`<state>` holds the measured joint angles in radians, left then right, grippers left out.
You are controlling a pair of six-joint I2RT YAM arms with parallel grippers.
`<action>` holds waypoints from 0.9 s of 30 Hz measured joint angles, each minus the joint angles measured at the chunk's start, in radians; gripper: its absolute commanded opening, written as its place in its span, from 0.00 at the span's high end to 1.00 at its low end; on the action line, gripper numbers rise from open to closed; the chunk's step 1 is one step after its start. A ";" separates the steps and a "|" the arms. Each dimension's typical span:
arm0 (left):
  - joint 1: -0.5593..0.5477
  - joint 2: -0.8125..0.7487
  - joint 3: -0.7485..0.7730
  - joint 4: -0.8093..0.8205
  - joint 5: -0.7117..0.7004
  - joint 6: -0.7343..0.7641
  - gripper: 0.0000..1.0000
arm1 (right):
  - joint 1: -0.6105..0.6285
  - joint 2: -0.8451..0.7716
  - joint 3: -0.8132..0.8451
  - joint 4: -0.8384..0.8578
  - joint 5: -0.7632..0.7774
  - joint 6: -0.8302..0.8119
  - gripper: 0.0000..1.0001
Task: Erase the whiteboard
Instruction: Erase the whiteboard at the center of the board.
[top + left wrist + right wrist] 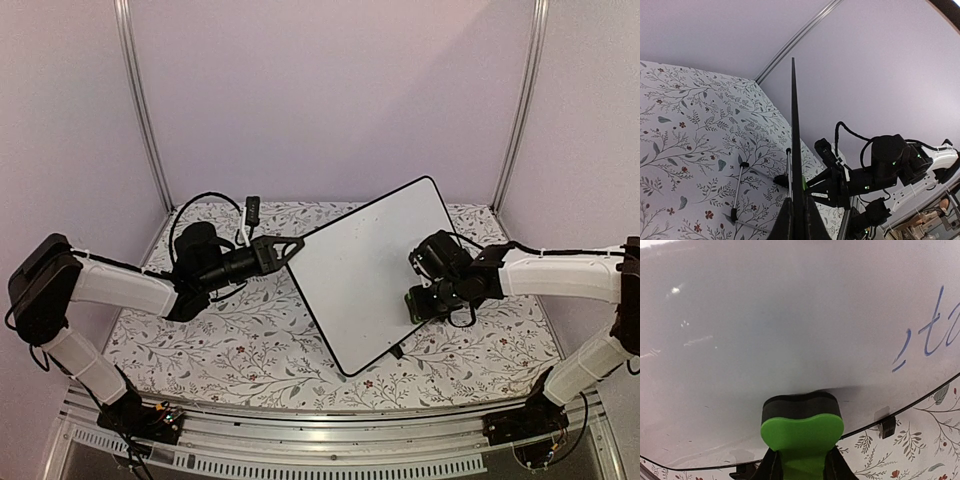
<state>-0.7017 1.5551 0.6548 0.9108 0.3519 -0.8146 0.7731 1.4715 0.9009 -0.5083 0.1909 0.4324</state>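
Left jaws are shut tight on the thin rim of the whiteboard [365, 265], pinching its left corner. In the left wrist view the board runs edge-on straight out from between them. That grip, I judge, steadies the board so it does not slide under the wiping.

Right jaws are closed on the green back of an eraser [802, 427], and its black felt presses against the board's face near the lower rim. It is held so that the pad, not the plastic, meets the surface.

The board sits mid-tabletop [220, 340], turned at an angle, and seems tipped up at the gripped corner. Whether its near corner rests on the tabletop I cannot tell.

Counted: one board, one eraser, and two black clip feet [886, 426] showing under the rim in the right wrist view. A few blue marker strokes [930, 330] stand to the eraser's right, so the erasing is not finished.
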 measured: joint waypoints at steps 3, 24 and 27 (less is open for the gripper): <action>0.000 0.000 0.000 0.002 0.003 0.003 1.00 | -0.004 0.000 0.022 0.006 0.044 0.001 1.00; 0.000 0.002 -0.003 0.005 0.029 0.001 1.00 | -0.135 -0.112 -0.159 0.106 0.021 0.020 1.00; 0.000 0.002 -0.003 0.005 0.029 0.001 1.00 | -0.144 -0.124 -0.188 0.119 -0.014 0.024 1.00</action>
<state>-0.7021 1.5574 0.6518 0.9154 0.3805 -0.8139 0.6289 1.3472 0.7132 -0.3889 0.1768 0.4561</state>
